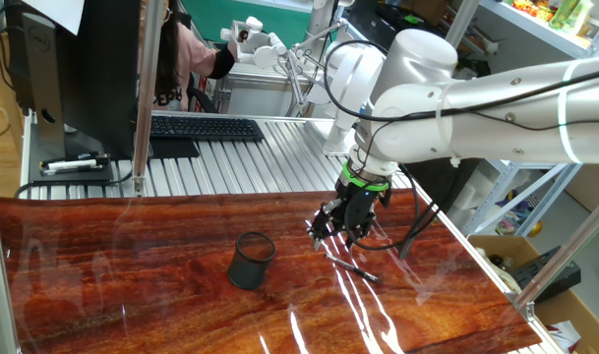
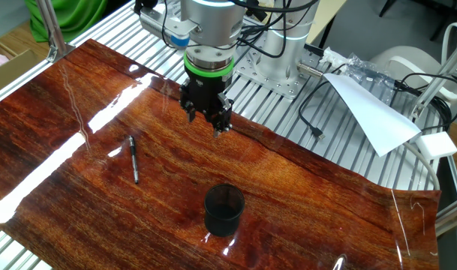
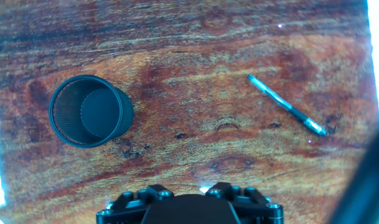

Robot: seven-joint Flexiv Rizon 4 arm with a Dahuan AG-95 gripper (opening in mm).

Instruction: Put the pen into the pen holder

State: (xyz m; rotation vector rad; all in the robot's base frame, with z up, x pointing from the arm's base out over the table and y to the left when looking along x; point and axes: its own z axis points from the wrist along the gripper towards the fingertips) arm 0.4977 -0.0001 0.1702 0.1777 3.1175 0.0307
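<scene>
so the pen (image 2: 133, 159) is lying flat on the glossy wood-grain table (image 2: 303, 180), off to one side of the gripper (image 2: 206, 114), which hangs above the surface holding nothing, can't really tell how wide the jaws stand. The pen holder (image 2: 224, 211) sits upright on the other side, well apart from the pen. Behind there's a ribbed metal bench with a keyboard (image 1: 206, 128)
</scene>
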